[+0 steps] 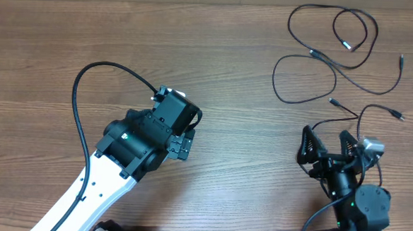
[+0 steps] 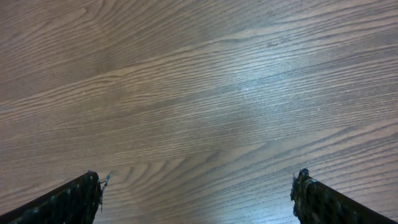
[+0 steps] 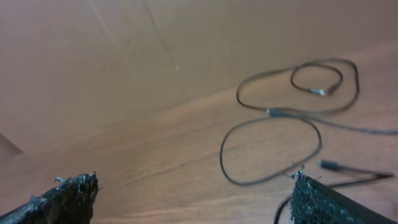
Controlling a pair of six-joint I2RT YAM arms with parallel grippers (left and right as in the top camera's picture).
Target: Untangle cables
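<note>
The right pincer is standing wide and empty, the black cables lying just ahead of it in overlapping loops. The left pincer is gaping, empty, over bare wooden table. Pinching 2 crossed strands together risks tightening the tangle.

Robotics lab, seemingly: two robot arms on a wood-grain table.
</note>
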